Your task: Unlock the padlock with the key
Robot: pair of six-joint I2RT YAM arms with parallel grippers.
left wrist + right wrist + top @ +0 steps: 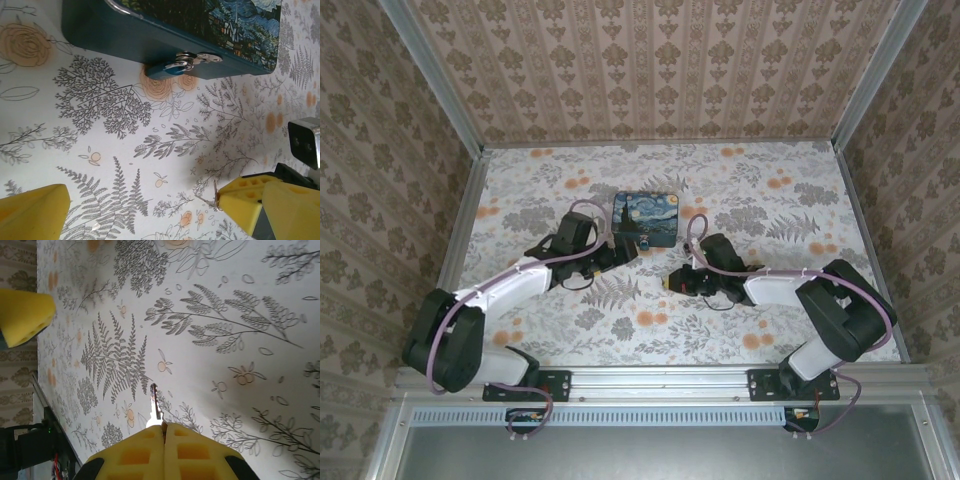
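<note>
Yellow pads of my right gripper (164,427) are pressed together on the key (155,407). Its thin blade pokes out over the floral table (280,405), and its head is hidden between the pads. My left gripper (160,215) stands wide apart, holding nothing, near the painted tin (125,35). The padlock (172,67), small and bluish, hangs at the tin's front wall, low against the tabletop. Its shackle is hard to make out. Beige patterned wallpaper (660,60) lines three walls. The tin's lid is partly cut off.
</note>
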